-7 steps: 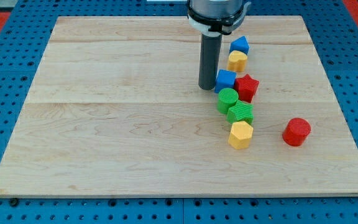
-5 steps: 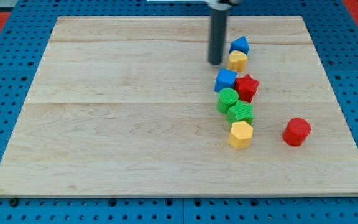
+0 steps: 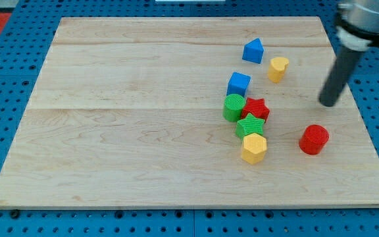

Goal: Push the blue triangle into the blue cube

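Note:
The blue triangle (image 3: 253, 51) lies near the view's top right of the wooden board (image 3: 130, 118). The blue cube (image 3: 239, 84) sits a short way below and left of it, with a gap between them. My tip (image 3: 328, 103) is at the view's right, well to the right of both blue blocks and above the red cylinder (image 3: 314, 139). It touches no block.
A yellow block (image 3: 277, 68) lies right of the blue cube. A green cylinder (image 3: 234, 107), red star (image 3: 256, 108), green star (image 3: 250, 126) and yellow hexagon (image 3: 254, 147) cluster just below the blue cube. The board's right edge is close to the tip.
My tip moved from left of the blue cube up past the yellow block, then far to the right. The yellow block shifted right, away from the blue triangle. The red star and green blocks shifted slightly.

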### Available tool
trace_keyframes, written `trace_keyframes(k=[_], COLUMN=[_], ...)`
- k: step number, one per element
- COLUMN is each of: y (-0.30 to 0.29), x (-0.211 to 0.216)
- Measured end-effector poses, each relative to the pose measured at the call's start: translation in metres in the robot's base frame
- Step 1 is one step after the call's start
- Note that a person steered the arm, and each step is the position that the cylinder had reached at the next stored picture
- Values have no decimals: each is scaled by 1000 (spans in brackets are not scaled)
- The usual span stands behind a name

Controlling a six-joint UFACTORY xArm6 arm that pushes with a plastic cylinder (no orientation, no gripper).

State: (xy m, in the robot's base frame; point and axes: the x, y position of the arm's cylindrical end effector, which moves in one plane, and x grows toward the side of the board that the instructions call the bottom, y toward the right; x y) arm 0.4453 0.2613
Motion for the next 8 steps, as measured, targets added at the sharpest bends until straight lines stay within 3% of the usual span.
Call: trace_keyframes(k=[1, 2, 3, 5, 6, 7, 8], y=[18, -69, -111, 6, -18, -108, -153], x=[47, 49, 56, -53, -159, -226, -221])
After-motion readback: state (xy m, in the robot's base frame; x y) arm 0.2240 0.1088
